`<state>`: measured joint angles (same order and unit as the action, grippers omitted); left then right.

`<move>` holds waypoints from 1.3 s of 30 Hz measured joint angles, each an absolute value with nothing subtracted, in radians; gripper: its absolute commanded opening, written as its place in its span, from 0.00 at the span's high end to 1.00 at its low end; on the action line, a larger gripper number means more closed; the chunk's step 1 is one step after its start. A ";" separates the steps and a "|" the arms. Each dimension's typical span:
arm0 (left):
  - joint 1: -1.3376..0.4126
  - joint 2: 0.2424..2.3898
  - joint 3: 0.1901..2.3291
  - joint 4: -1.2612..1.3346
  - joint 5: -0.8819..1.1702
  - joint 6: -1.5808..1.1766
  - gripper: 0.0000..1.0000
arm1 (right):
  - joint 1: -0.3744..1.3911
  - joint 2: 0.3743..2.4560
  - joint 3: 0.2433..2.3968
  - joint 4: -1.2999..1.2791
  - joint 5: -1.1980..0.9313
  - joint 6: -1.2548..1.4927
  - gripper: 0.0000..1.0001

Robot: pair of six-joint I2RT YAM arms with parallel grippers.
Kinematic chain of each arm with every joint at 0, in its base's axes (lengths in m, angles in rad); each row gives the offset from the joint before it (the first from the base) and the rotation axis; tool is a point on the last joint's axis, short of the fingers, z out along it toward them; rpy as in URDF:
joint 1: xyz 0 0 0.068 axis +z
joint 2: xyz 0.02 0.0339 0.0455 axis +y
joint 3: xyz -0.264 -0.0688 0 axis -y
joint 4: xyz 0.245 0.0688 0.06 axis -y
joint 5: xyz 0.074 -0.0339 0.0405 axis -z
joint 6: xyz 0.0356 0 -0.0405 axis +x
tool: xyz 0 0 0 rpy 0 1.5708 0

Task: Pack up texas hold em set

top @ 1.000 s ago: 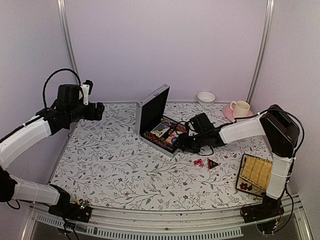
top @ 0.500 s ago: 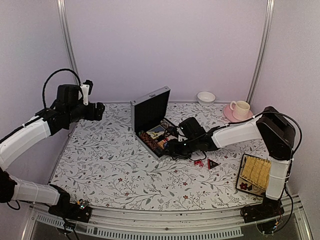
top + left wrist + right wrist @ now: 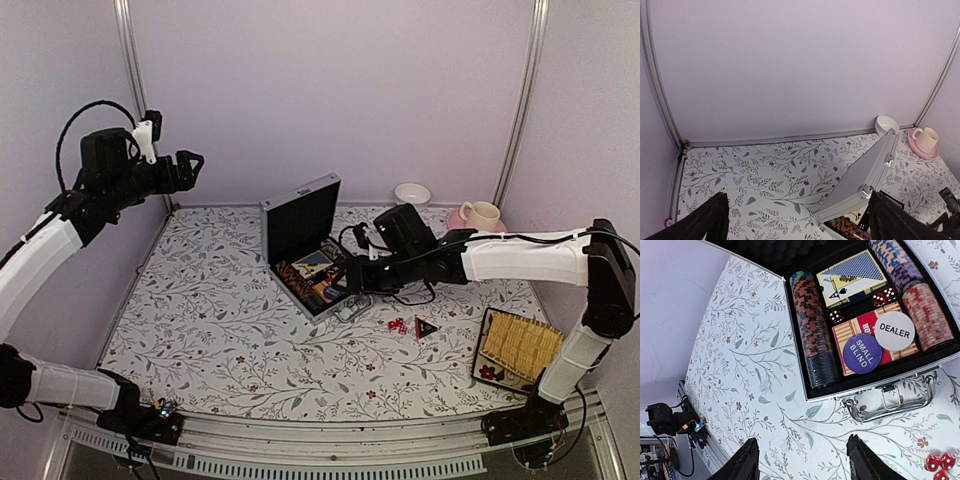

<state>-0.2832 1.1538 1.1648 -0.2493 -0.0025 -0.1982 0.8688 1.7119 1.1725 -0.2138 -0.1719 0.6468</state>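
Observation:
The silver briefcase [image 3: 300,225] stands open mid-table with its lid up. Inside the briefcase [image 3: 812,392] lie chip stacks [image 3: 812,325], cards [image 3: 852,277], red dice [image 3: 883,296] and DEALER [image 3: 894,330] and SMALL BLIND [image 3: 862,353] buttons. Its metal handle [image 3: 890,402] rests on the table in front. My right gripper [image 3: 805,460] hovers open over bare table just before the handle, holding nothing. More red dice [image 3: 397,325] and the black-red triangular marker [image 3: 426,327] lie on the table to the right. High at the left, my left gripper [image 3: 185,165] is open and empty.
A yellow woven tray [image 3: 515,345] sits at the front right. A pink cup and saucer [image 3: 480,215] and a white bowl [image 3: 412,193] stand along the back edge. The left wrist view shows the case lid [image 3: 865,175] from behind.
The briefcase has turned and shifted left under my right gripper, which has since drawn back and opened a little. My left arm has risen higher.

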 measured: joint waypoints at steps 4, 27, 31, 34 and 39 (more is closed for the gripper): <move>-0.278 1.132 1.195 -0.201 -0.010 -0.189 0.03 | 0.855 1.615 1.148 -0.273 -0.162 0.635 0.41; -0.277 1.154 1.091 -0.201 -0.061 -0.150 0.03 | 0.869 1.821 1.251 -0.738 0.076 0.755 0.55; -0.277 1.154 1.091 -0.201 -0.060 -0.149 0.03 | 0.867 1.823 1.251 -0.749 0.093 0.775 0.58; -0.277 1.154 1.091 -0.201 -0.060 -0.149 0.03 | 0.863 1.832 1.251 -0.749 0.102 0.780 0.60; -0.277 1.154 1.091 -0.201 -0.059 -0.149 0.03 | 0.863 1.874 1.251 -0.753 0.123 0.787 0.64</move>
<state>-0.2771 1.1542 1.0908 -0.2012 -0.0593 -0.1490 0.8627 1.8736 1.2507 -0.7528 0.1226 0.7868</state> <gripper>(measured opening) 0.970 0.386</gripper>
